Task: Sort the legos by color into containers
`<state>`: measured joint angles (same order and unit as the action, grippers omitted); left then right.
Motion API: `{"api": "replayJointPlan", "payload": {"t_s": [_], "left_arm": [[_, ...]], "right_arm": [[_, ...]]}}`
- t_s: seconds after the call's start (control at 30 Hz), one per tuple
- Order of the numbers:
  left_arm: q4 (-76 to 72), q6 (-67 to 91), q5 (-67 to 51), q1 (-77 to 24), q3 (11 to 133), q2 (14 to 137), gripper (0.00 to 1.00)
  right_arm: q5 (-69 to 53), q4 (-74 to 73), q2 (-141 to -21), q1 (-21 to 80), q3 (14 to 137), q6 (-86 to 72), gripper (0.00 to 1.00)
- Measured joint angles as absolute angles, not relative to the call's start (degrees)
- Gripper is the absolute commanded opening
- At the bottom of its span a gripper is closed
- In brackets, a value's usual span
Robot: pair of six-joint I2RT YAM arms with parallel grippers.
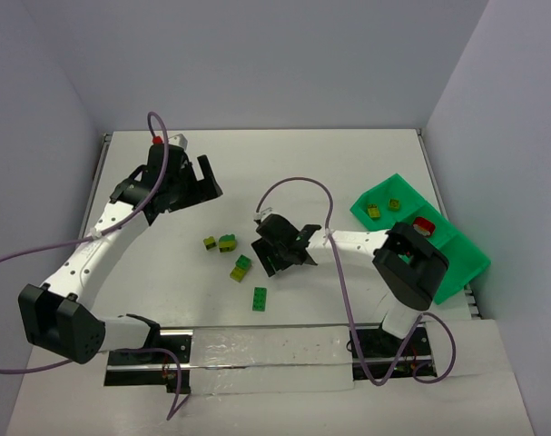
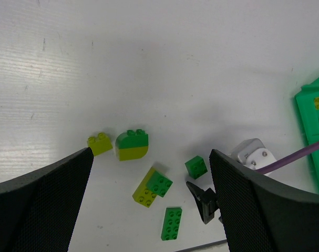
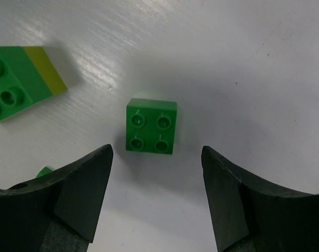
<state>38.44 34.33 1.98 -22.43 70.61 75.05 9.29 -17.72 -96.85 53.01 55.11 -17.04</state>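
Observation:
A small dark green square lego (image 3: 151, 126) lies on the table just beyond the tips of my right gripper (image 3: 156, 160), whose jaws stand open around nothing. A green-on-yellow-green stacked lego (image 3: 17, 84) lies to its left. My left gripper (image 2: 151, 153) hangs open high above a loose group: a yellow-green lego (image 2: 100, 143), a rounded two-colour lego (image 2: 132, 145), the stacked lego (image 2: 152, 187), the square lego (image 2: 196, 167) and a long dark green lego (image 2: 171, 223). The green tray of containers (image 1: 457, 263) at the right holds two yellow-green legos (image 1: 373, 211) and a red lego (image 1: 424, 225).
The right arm's purple cable (image 1: 298, 186) loops over the table behind the right gripper (image 1: 284, 254). White walls close in the table on the left, back and right. The left gripper (image 1: 198, 182) hovers at the back left.

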Motion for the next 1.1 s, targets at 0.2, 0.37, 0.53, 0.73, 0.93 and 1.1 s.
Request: {"api": "replayJointPlan", "payload": {"t_s": [0.2,0.37,0.53,0.73,0.93,1.1], "left_arm": [[38.4,34.1,1.9,-22.0,70.6,76.1,0.99],[38.4,33.8,1.9,-21.4,70.6,77.0,0.99],[38.3,33.6,1.3,-21.1,70.6,78.0,0.99],[38.2,33.2,1.2,-20.7,70.6,78.6,0.99],[37.9,32.5,1.0,-20.1,70.6,78.6,0.99],[37.3,32.3,0.1,-19.8,70.6,78.6,0.99]], "right_arm": [[9.7,-16.5,-99.1,53.0,56.9,-16.8,0.57],[9.7,-15.7,-101.2,53.1,58.6,-16.5,0.38],[10.1,-15.8,-101.5,53.1,59.5,-16.3,0.06],[12.1,-17.0,-100.0,52.2,59.8,-17.0,0.06],[11.8,-20.1,-83.6,39.1,52.9,-21.7,0.05],[11.7,-25.0,-62.3,19.3,45.5,-26.0,0.07]]}}
